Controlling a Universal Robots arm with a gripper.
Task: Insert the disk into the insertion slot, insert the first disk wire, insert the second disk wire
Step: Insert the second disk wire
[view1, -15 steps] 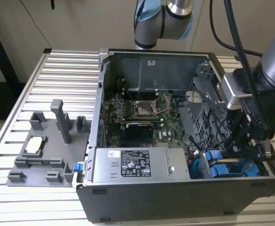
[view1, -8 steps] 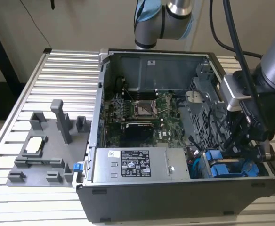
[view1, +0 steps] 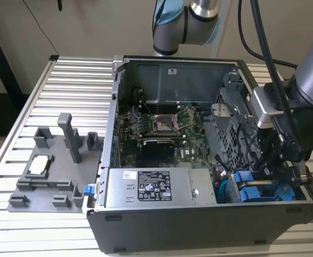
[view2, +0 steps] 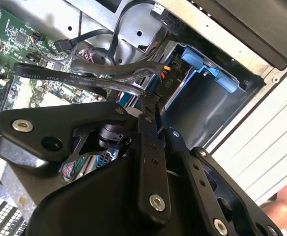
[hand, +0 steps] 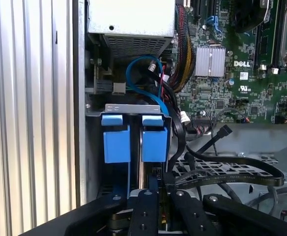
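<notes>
The gripper (view1: 277, 160) hung inside the computer case (view1: 199, 225), just above two blue-framed drives (hand: 133, 135) seated side by side; whether its fingers gripped a cable, I couldn't tell.

From my exterior view, even, soft light covers the ribbed white metal bench (view1: 65, 80), with faint shadows. The open grey computer case (view1: 162, 225) is dim inside. In both wrist views the black hand (view2: 148, 105) sits close up.
</notes>
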